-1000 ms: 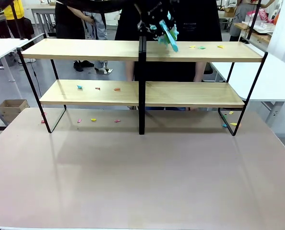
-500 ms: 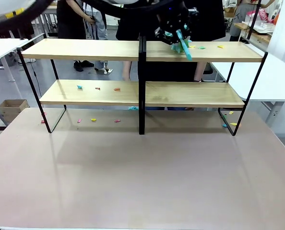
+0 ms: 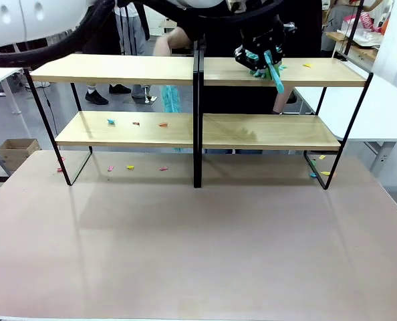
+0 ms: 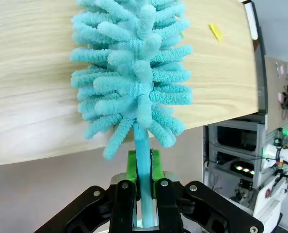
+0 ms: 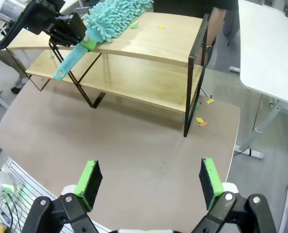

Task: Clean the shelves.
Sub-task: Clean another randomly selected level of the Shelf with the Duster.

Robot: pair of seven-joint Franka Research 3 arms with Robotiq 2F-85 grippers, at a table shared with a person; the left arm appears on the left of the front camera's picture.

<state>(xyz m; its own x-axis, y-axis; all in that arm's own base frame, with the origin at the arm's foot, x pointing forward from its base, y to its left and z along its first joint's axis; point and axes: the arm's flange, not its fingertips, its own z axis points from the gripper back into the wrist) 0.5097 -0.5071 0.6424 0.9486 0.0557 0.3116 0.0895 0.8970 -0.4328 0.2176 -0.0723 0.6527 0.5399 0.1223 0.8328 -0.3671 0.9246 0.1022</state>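
**Duster has slid further right along the top board**

Vs a sec ago the left gripper (image 3: 257, 53) has moved right w/ the duster (image 3: 273, 67). It went from just past the central post (image 3: 197, 120) to further along the top right board (image 3: 332, 75) of the shelves (image 3: 118, 69). Also new: a blurry teal fluffy thing (image 3: 170, 99) behind the shelves, left of the post, under a person's hand (image 3: 162, 44).

Rn the left gripper is clamped tight on the duster's teal handle, green pads either side. The fluffy head lies over the light wood of that board. Prob touching it, cant tell 100%.

A couple of paper scraps (image 3: 307, 65) sit on the same board just right of the duster. More on the lower left board and on the tabletop (image 3: 198, 247) under the shelves.

The shelves stand at the far side of the tabletop. The right gripper (image 5: 149, 177) hangs over the tabletop well apart from the shelves' right end, fingers wide apart, nothing btwn them.
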